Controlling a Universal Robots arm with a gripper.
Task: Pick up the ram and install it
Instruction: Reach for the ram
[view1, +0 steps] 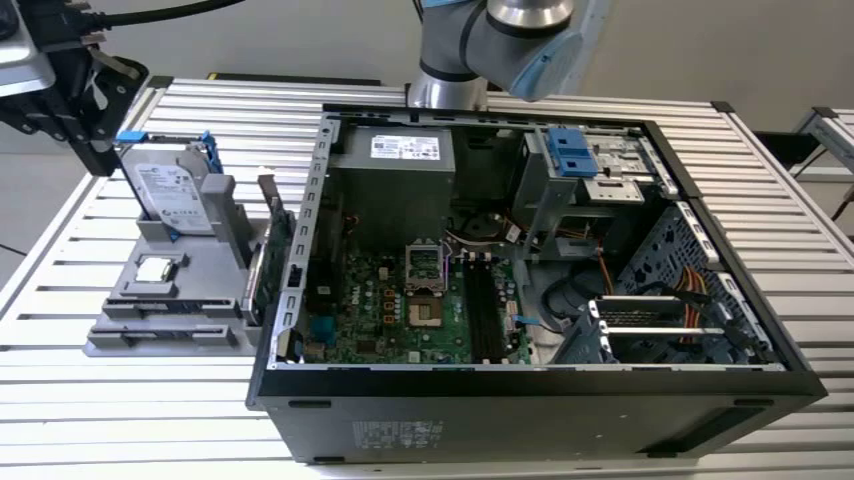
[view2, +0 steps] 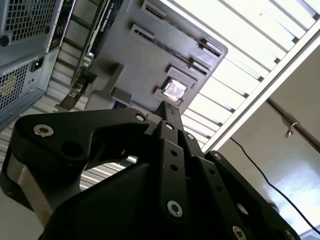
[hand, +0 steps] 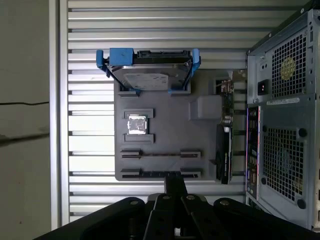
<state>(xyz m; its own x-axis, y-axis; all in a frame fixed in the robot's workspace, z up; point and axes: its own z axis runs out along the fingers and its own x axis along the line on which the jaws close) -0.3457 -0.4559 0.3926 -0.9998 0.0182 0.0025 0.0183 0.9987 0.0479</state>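
Black pincer (hand: 175, 182) above grey holder (hand: 200, 135)

It is closed. Just beyond, the ram (hand: 160, 154) seems to stand edgewise in its slot; an off-centre descent could jam or crack it.

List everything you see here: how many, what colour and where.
table: one, pale slatted metal, under everything
case: one, black, lid off, mid-table
tray: one, grey, beside the case on the exterior view's left
hard drive: one, silver in a blue bracket, upright on the tray
processor: one, silver, flat on the tray
card: one, green, upright at the tray edge nearest the case
ram: two thin dark strips, likely it, each in a tray slot
arm: one, grey and blue, behind the case
gripper: one, black, raised near the tray
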